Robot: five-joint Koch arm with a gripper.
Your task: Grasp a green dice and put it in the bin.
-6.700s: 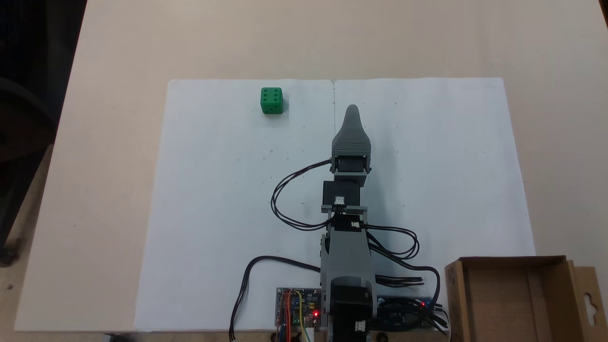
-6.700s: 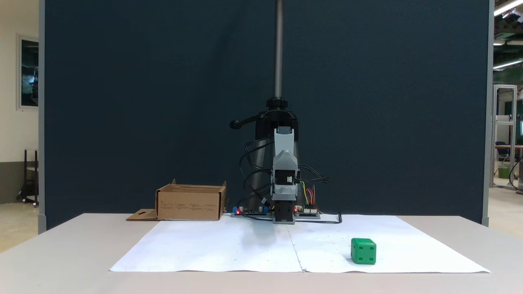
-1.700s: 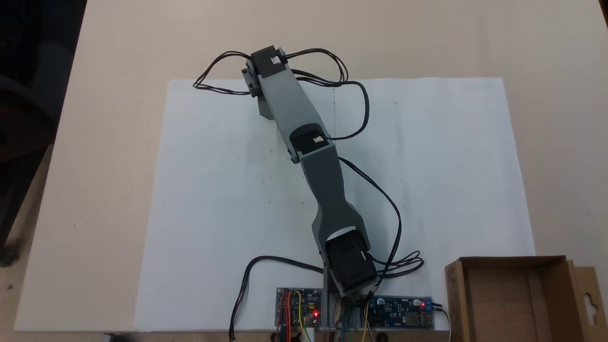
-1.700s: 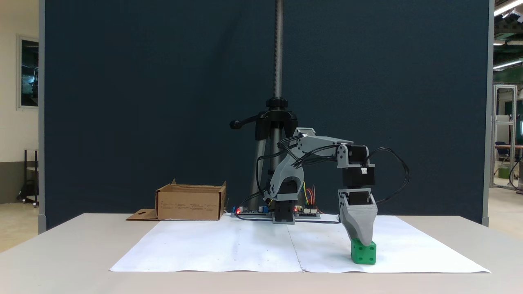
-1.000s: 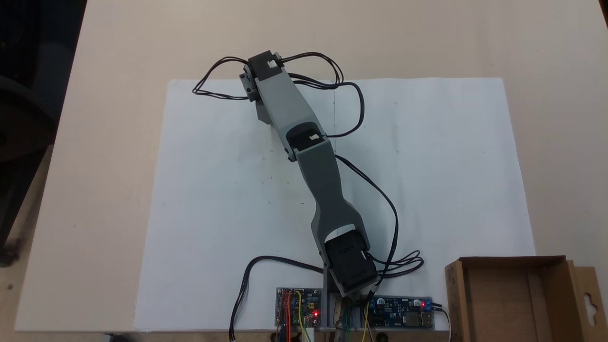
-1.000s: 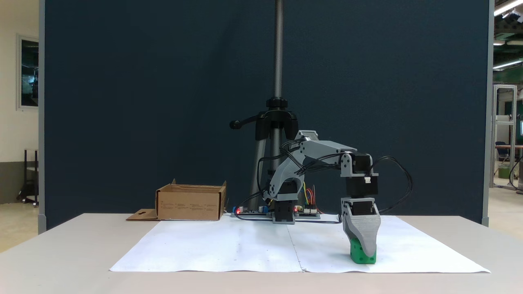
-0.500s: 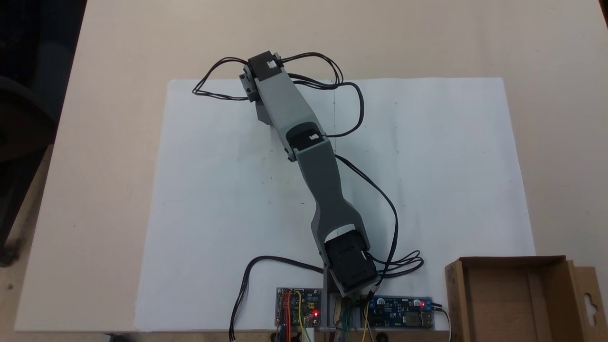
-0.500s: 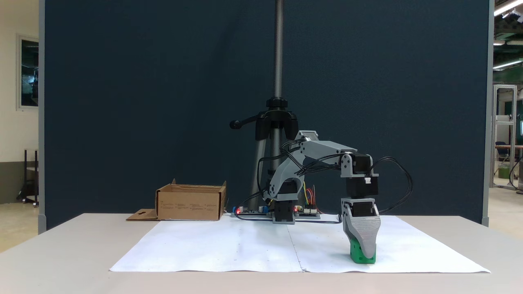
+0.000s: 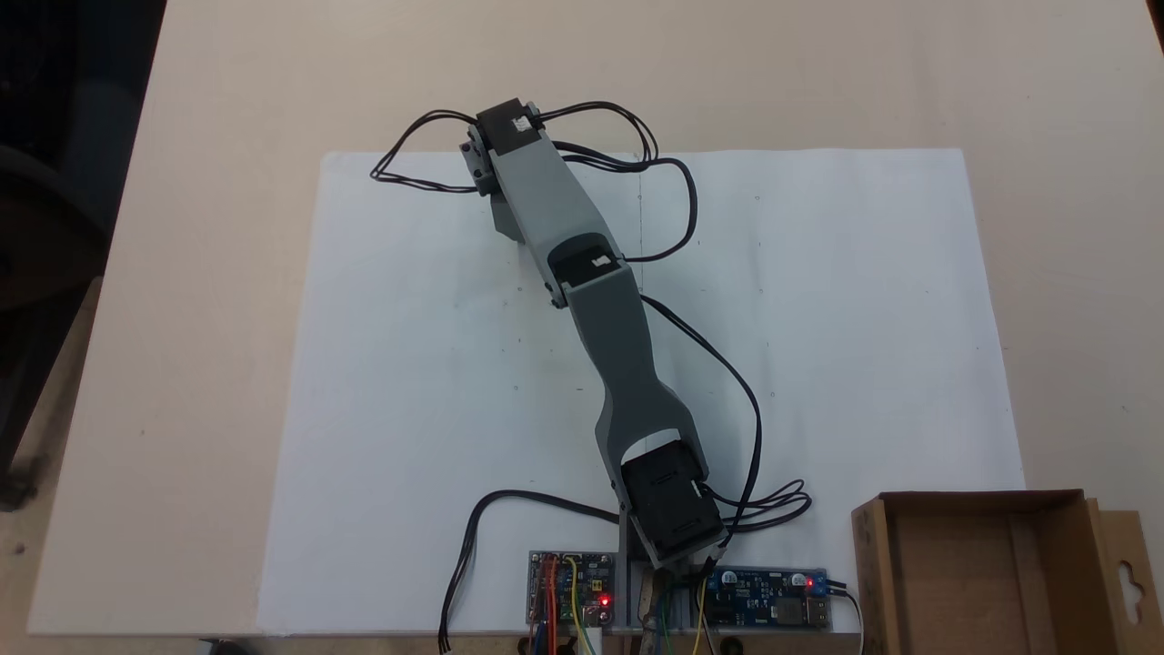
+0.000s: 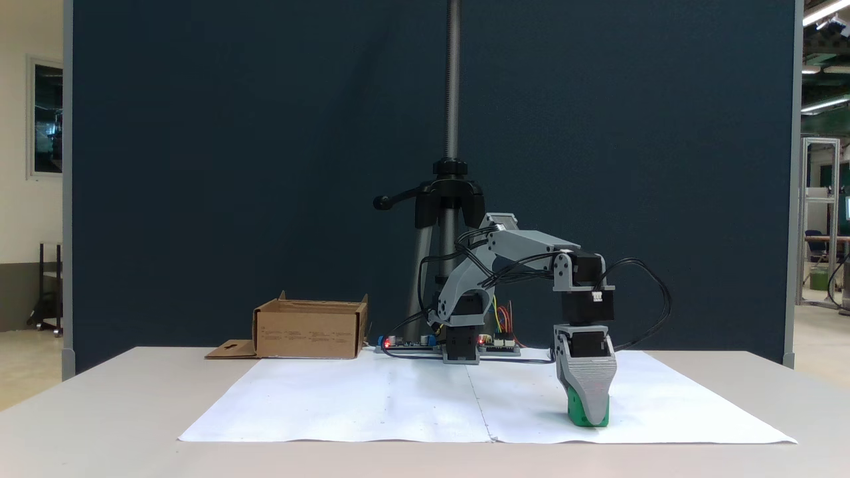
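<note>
In a fixed view from the front, the bin (image 10: 309, 330) sat at the left on the worktop (image 10: 99, 411), flap lying flat on its left side. It was off the white paper sheet (image 10: 345, 398) and just beside the sheet's far left corner. Behind the middle stood a black tripod (image 10: 450, 199) against a dark panel (image 10: 232, 166). Your arm (image 10: 465, 285) rose from its base at the sheet's far edge, with circuit boards (image 10: 405, 342) on either side, red lights on. The forearm reached out to the right and the wrist pointed straight down.

At the right, the hand (image 10: 591, 415) was low over the green dice (image 10: 574, 408), its grey front jaw covering most of the cube's face. The jaws stood one behind the other from here, so I cannot tell whether the hand was clenched on the cube or released. The dice rested on the paper near the sheet's front edge, right of the centre fold and well apart from the bin.

In a fixed view from above, the arm (image 9: 582, 273) ran diagonally from the base at bottom centre up to the sheet's top edge, left of the fold. Black cables (image 9: 673, 209) looped around the wrist. The bin (image 9: 873, 564) sat at the bottom right corner, open side up.
</note>
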